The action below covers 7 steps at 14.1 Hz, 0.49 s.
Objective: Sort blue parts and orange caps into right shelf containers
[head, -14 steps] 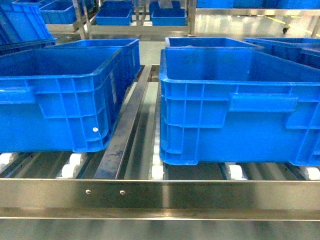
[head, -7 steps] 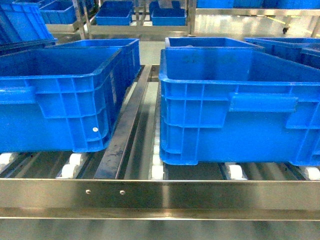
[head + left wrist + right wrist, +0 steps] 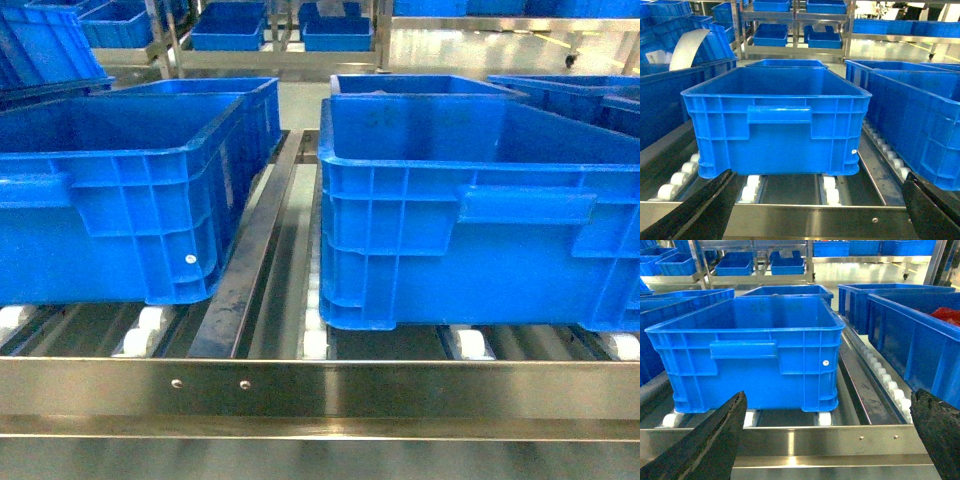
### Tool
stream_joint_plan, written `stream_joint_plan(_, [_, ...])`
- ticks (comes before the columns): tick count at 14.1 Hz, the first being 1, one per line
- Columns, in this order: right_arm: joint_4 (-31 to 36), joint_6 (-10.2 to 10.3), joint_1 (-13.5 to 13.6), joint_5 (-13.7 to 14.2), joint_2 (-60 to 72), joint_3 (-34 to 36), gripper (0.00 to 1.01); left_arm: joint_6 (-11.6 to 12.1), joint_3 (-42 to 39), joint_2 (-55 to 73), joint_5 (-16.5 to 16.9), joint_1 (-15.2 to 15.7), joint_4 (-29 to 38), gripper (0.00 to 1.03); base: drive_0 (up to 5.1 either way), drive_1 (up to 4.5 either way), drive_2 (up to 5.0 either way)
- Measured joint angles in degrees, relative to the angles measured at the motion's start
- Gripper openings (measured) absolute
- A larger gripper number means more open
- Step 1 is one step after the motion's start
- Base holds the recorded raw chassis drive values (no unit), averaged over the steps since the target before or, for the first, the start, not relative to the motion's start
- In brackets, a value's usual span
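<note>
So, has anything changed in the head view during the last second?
Nothing visibly changed. The left crate and the right crate sit at the same places on the roller shelf, and no gripper comes into the head view.

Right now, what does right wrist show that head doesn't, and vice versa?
Right wrist only: the open right gripper with its dark fingers low in frame, and something red in a crate at far right. Head only: two front crates side by side, the left crate and the right crate, with no gripper visible. Both: blue crates on rollers behind a steel front rail.
</note>
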<state>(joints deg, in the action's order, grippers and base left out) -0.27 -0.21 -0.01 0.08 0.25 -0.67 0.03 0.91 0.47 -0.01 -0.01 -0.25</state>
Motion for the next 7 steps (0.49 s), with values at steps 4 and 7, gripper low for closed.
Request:
stream_joint_plan(4, [0.0,0.0,0.0,0.0,0.0,0.0,0.98,0.0,0.0,0.0,0.0,0.0,0.0,0.98,0.0,0.00,0.0])
stream_joint_plan(7, [0.0,0.0,0.0,0.0,0.0,0.0,0.98,0.0,0.0,0.0,0.0,0.0,0.0,0.98,0.0,0.00,0.0])
